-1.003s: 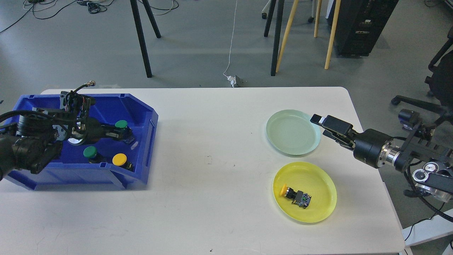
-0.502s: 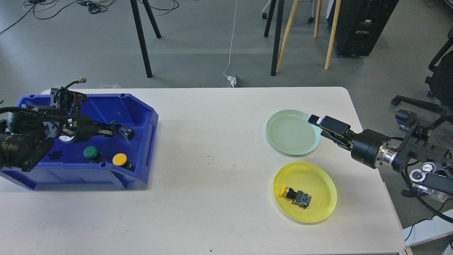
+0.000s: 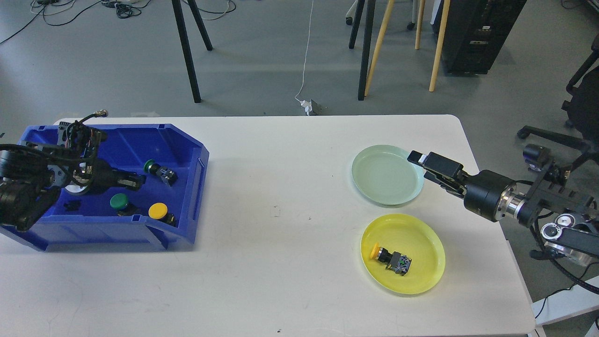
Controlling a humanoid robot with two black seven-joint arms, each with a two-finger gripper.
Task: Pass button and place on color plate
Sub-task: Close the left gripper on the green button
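Note:
A blue bin (image 3: 196, 164) at the left holds a green button (image 3: 157, 170) lying on its side, a second green button (image 3: 119, 201) and a yellow button (image 3: 158, 210). My left gripper (image 3: 134, 181) is inside the bin, just left of the tipped green button and apart from it; its dark fingers cannot be told apart. A pale green plate (image 3: 374, 187) lies empty at the right. A yellow plate (image 3: 421, 276) in front of it holds a yellow button (image 3: 390, 258). My right gripper (image 3: 420, 166) hovers open and empty at the green plate's right rim.
The white table (image 3: 281, 262) ends just right of the plates. Chair and tripod legs (image 3: 187, 51) stand on the floor beyond the far edge. A black office chair (image 3: 580, 93) is at the far right.
My left gripper has drawn back to the left inside the bin. The green button it was at has tipped onto its side and now lies free. The right arm has barely shifted.

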